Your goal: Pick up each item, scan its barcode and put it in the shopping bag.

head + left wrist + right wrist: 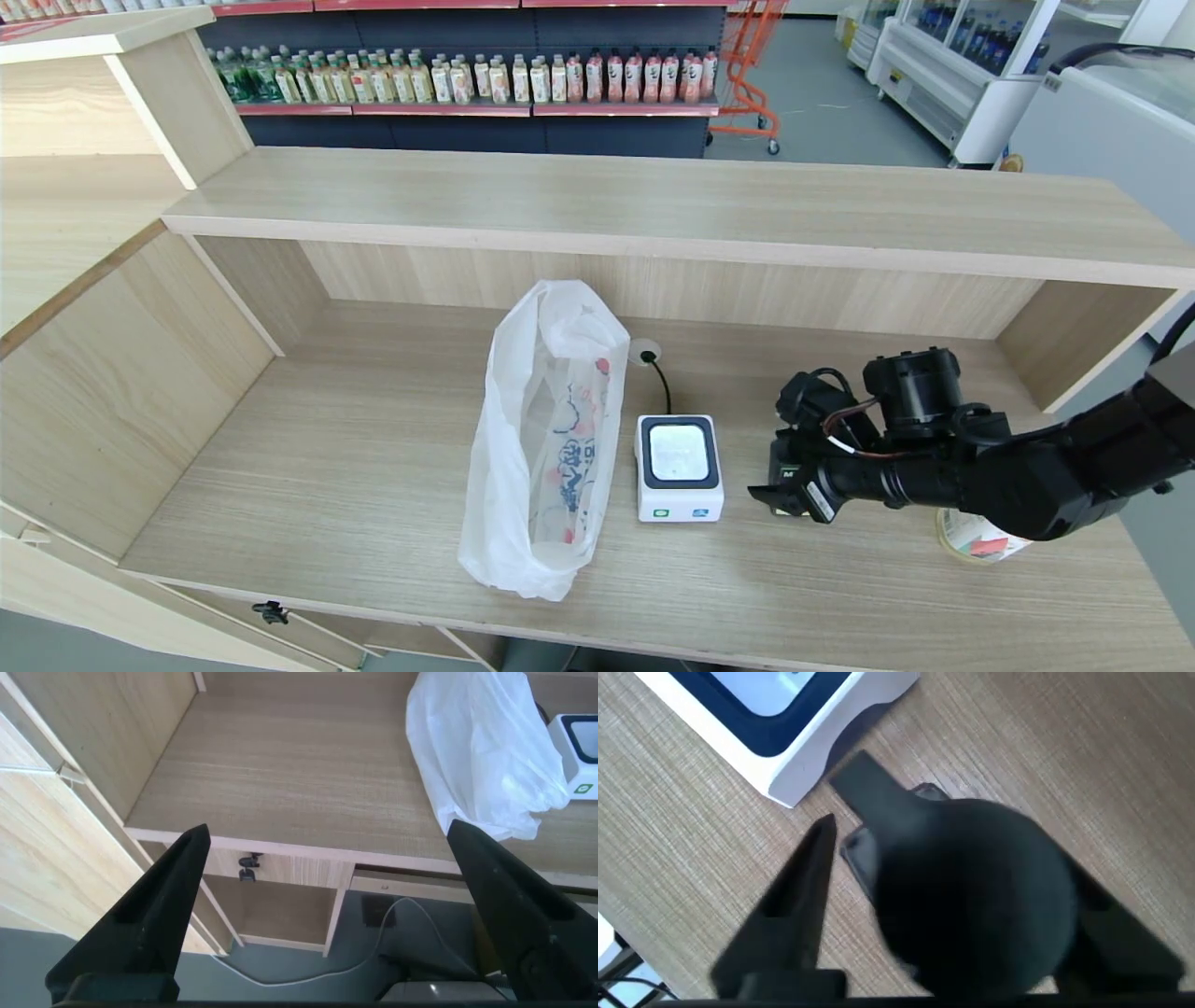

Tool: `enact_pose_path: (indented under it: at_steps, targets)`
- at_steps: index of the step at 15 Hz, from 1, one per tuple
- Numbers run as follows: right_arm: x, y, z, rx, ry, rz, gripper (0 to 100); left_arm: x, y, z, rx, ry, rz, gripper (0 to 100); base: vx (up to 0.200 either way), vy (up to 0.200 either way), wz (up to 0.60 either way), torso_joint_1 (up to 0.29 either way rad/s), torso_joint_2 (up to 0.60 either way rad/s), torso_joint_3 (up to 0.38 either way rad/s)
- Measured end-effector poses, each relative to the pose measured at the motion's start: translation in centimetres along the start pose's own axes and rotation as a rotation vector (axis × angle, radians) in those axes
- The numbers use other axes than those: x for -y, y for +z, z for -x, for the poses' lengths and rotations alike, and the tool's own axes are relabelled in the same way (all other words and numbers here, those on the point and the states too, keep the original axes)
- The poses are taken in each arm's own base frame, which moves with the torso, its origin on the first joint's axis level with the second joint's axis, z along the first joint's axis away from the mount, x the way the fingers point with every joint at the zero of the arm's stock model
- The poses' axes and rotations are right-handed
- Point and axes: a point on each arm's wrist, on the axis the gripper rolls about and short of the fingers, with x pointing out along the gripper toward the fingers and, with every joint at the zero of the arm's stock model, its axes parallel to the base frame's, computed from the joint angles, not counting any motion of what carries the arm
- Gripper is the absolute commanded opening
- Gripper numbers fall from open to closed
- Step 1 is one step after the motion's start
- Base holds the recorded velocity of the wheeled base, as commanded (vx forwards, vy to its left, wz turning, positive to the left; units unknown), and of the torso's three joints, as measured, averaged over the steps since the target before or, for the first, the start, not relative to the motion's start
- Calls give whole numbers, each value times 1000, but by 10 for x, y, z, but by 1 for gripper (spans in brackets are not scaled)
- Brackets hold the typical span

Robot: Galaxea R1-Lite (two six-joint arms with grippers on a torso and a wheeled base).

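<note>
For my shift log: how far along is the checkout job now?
Done: no item lies in the bag yet. In hand: nothing yet; the right gripper is closing on a dark item next to the scanner. Left: scan and bag it, then the tub on the counter under that arm.

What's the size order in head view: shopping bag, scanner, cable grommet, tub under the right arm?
1. shopping bag
2. scanner
3. cable grommet
Unranked: tub, mostly hidden by the right arm.

Print on the shopping bag [546, 448] is unreadable
</note>
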Motion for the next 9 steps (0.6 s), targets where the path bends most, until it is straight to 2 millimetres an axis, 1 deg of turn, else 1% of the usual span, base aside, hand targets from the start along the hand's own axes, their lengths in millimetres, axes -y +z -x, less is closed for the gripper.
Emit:
enact_pose_path:
  at_steps: [2, 5, 7, 9]
  targets:
    - [-2, 0, 0, 0, 9, -8, 0, 0, 0, 0, 0, 0, 0, 100, 0, 0, 0, 0, 0, 0]
    - [-6, -3, 7, -8, 13, -53, 0, 0, 0, 0, 0, 0, 0, 100, 0, 0, 0, 0, 0, 0]
    - [-7, -4, 18, 25, -10, -88, 0, 0, 0, 0, 0, 0, 0, 100, 0, 0, 0, 0, 0, 0]
    - [-9, -4, 38, 77, -39, -144, 0, 0, 0, 0, 0, 0, 0, 100, 0, 0, 0, 0, 0, 0]
